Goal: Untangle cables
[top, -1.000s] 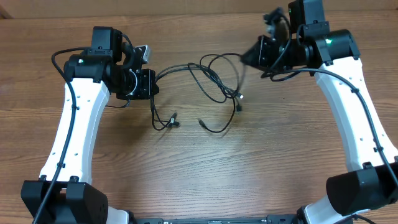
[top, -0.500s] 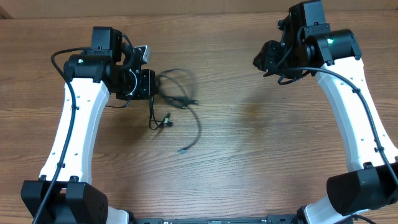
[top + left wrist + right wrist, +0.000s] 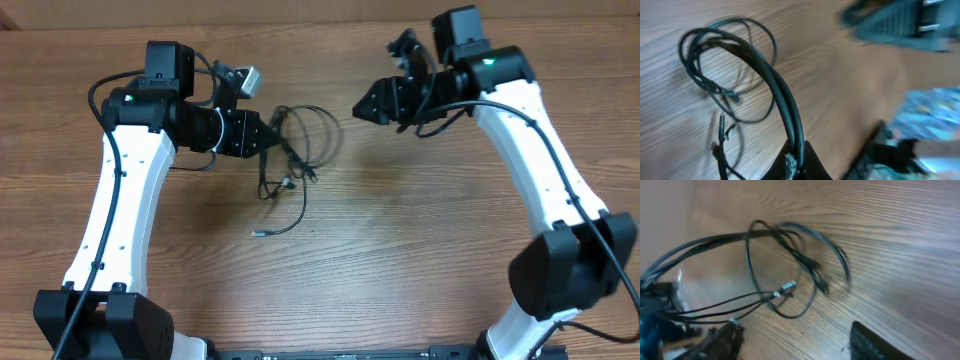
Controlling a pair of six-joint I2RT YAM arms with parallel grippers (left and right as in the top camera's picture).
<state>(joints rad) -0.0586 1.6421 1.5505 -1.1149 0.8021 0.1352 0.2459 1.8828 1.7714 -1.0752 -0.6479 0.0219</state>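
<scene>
The cables (image 3: 300, 140) are thin black cords bunched into loose loops hanging above the wooden table. One strand trails down to a small plug end (image 3: 258, 233). My left gripper (image 3: 266, 135) is shut on the cables at the bundle's left side. In the left wrist view the cords (image 3: 785, 105) run straight into the pinched fingertips (image 3: 796, 167). My right gripper (image 3: 380, 82) hangs open just right of the loops and holds nothing. Its wrist view shows the cables (image 3: 785, 245) and a silvery plug (image 3: 787, 286) lying ahead of the spread fingers (image 3: 875, 345).
The white left arm (image 3: 120, 200) and the white right arm (image 3: 560, 180) stand at the two sides, with their bases along the table's near edge. Bare wooden tabletop (image 3: 400, 260) lies between them.
My right gripper has let go of the cables and opened, then swung left toward the bundle. The stretched cords have sprung back into loops beside my left gripper, which still holds them.
</scene>
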